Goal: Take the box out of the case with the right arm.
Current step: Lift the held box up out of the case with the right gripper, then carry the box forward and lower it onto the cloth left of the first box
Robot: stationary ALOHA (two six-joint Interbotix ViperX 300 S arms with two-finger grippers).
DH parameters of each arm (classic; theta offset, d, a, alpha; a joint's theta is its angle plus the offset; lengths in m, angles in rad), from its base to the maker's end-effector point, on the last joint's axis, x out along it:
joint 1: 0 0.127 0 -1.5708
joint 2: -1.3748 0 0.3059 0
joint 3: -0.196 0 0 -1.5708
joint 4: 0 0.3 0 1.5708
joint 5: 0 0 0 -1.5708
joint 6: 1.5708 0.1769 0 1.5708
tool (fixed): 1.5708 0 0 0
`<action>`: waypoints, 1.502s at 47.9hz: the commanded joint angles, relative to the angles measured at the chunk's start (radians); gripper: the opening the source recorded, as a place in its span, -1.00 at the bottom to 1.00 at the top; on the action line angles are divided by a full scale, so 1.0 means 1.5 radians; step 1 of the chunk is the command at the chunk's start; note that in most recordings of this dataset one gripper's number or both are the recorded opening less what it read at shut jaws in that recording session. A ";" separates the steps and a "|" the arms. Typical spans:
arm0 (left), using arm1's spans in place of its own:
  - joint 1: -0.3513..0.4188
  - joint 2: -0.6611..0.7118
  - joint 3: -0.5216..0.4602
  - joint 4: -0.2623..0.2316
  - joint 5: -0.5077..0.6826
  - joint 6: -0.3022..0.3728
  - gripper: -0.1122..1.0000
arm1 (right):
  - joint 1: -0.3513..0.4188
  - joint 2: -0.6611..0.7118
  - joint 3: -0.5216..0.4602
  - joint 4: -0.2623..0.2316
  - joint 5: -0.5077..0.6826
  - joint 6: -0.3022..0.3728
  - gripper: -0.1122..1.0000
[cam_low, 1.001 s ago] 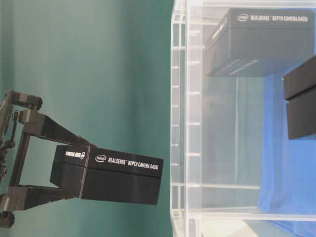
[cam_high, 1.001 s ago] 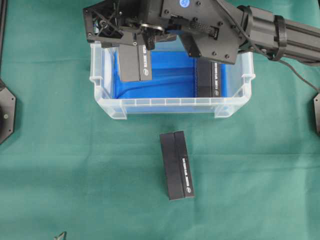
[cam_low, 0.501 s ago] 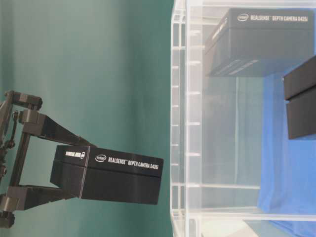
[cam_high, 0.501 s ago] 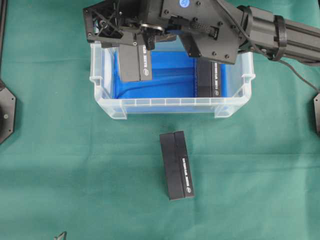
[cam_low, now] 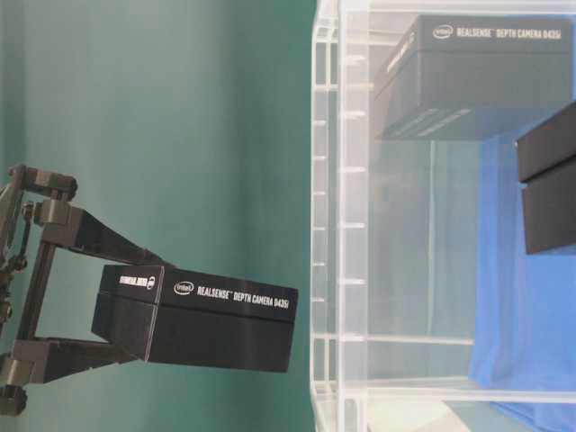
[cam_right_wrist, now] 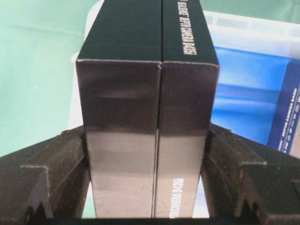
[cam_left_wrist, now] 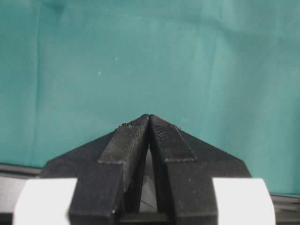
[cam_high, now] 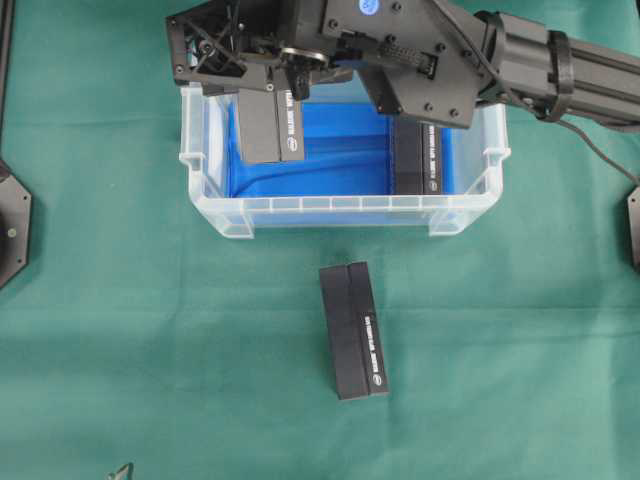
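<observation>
My right gripper [cam_high: 272, 92] is shut on a black box [cam_high: 272, 125] and holds it in the air above the left part of the case [cam_high: 330, 205], a clear tub with a blue bottom. In the right wrist view the box [cam_right_wrist: 145, 103] fills the space between the two fingers of the gripper [cam_right_wrist: 145, 154]. The table-level view shows the box [cam_low: 193, 319] clear of the case's rim [cam_low: 326, 225]. A second black box [cam_high: 420, 155] stands inside the case at its right. My left gripper [cam_left_wrist: 149, 116] is shut on nothing, over bare green cloth.
A third black box [cam_high: 355, 345] lies on the green cloth in front of the case. The right arm [cam_high: 560, 65] reaches in from the upper right over the case's back edge. Arm mounts sit at the left edge [cam_high: 10, 225] and right edge [cam_high: 632, 225].
</observation>
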 commanded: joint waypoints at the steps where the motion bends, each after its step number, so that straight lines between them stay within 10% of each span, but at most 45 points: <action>1: 0.002 0.002 -0.010 0.002 -0.002 0.001 -0.76 | 0.002 -0.042 -0.020 -0.006 -0.001 -0.001 0.41; 46: 0.001 0.002 -0.010 0.002 -0.002 0.001 -0.76 | 0.022 -0.042 -0.021 -0.006 0.005 0.009 0.41; 72: 0.002 0.003 -0.010 0.002 -0.002 -0.001 -0.76 | 0.124 -0.041 -0.021 -0.006 0.042 0.108 0.41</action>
